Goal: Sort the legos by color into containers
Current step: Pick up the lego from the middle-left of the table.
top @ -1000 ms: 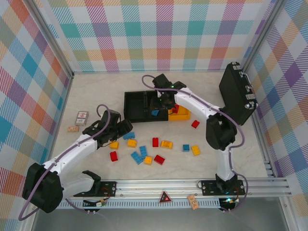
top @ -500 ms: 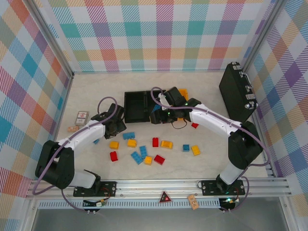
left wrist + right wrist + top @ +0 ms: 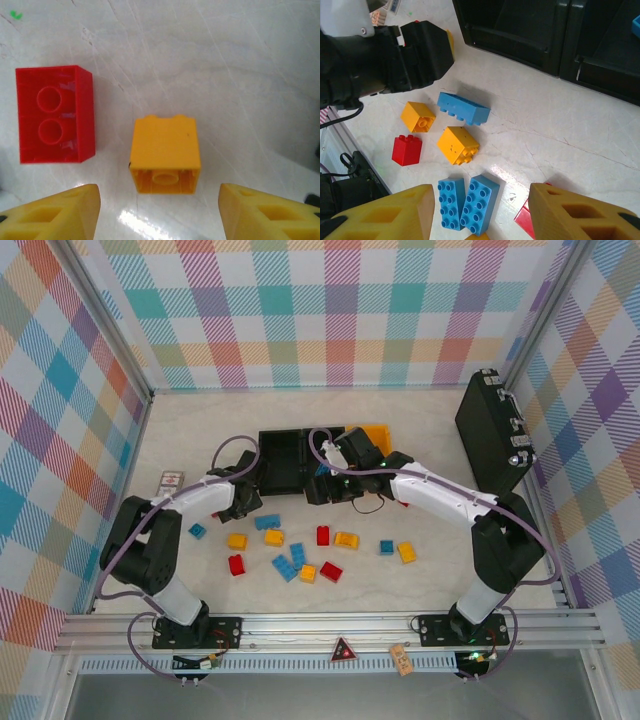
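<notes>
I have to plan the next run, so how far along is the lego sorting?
Barely begun. Done: one blue brick lies in a black bin. In hand: nothing; the left gripper is open above a yellow brick beside a red brick, and the right gripper is open over two loose blue bricks. Left: about a dozen bricks lie loose on the table.

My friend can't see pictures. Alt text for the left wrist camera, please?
A yellow-orange brick lies on its side on the pale table, ahead of the open left gripper. A red brick sits beside it, not touching.
</notes>
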